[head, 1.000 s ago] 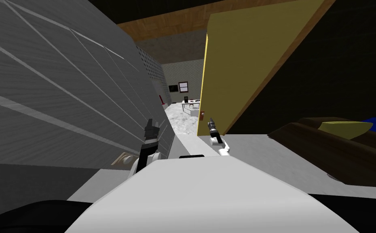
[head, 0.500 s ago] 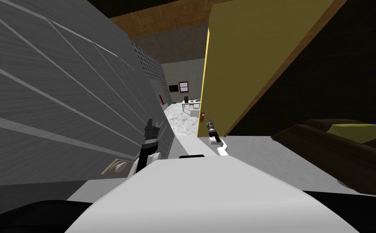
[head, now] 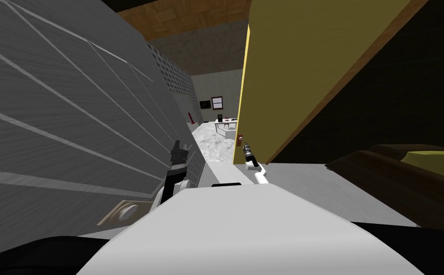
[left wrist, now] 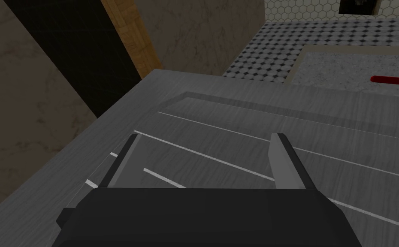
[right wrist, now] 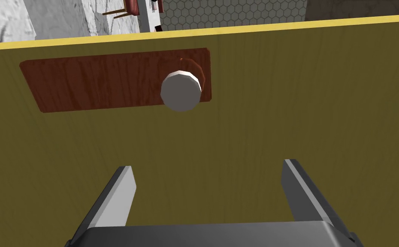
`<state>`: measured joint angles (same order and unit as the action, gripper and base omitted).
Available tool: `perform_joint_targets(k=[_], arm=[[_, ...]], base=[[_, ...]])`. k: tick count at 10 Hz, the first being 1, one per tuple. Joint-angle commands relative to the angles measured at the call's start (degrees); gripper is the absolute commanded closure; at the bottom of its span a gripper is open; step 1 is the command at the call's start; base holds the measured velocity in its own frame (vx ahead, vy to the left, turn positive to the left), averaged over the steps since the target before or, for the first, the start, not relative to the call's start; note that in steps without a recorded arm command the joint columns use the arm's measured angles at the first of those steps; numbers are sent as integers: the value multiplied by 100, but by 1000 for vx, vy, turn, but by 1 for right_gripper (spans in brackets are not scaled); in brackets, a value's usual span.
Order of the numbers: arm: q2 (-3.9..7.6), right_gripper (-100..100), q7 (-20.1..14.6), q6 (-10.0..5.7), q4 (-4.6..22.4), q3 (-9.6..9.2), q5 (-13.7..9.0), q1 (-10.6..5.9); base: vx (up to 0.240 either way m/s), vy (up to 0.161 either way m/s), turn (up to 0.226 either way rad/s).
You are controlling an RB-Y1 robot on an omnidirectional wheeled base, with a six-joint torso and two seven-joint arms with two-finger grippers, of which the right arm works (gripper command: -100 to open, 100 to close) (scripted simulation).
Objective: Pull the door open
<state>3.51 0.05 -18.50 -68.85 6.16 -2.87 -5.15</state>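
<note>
Right wrist view: right gripper (right wrist: 208, 166), jaws apart, faces the yellow door (right wrist: 280, 107); its grey knob (right wrist: 180, 91) at twelve o'clock looks slippery, so clamp it squarely. Left gripper (left wrist: 205, 137) also spread.

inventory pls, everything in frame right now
Door: one, olive-yellow, bright yellow edge, standing open right of the gap ahead.
Knobs: two, light grey, one on the door near its edge, one on the panelled surface.
Knob plates: two, reddish brown behind the door's knob, beige behind the other.
Panelled surface: one, grey with pale lines, on the robot's left.
Table: one, white, far room beyond the gap.
Furniture: one, dark brown, far right; yellow cushion on it.
Left gripper: one, open, over the panelled surface.
Right gripper: one, open, facing the door's knob, not touching it.
</note>
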Motion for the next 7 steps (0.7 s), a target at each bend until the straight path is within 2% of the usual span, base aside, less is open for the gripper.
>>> perform_joint_targets(k=[1, 2, 3, 4, 7], arm=[[-15, -100, 27, 66, 177, 14, -21, -107], [-23, -100, 37, 87, 251, 19, -29, -146], [1, -100, 15, 77, 178, 10, -28, -106], [189, -100, -94, 38, 279, 93, -96, -102], [548, -100, -311, -53, 459, 254, -226, -79]], base=[[138, -21, 10], [135, -27, 8], [62, -13, 5], [114, 16, 159], [196, 39, 169]])
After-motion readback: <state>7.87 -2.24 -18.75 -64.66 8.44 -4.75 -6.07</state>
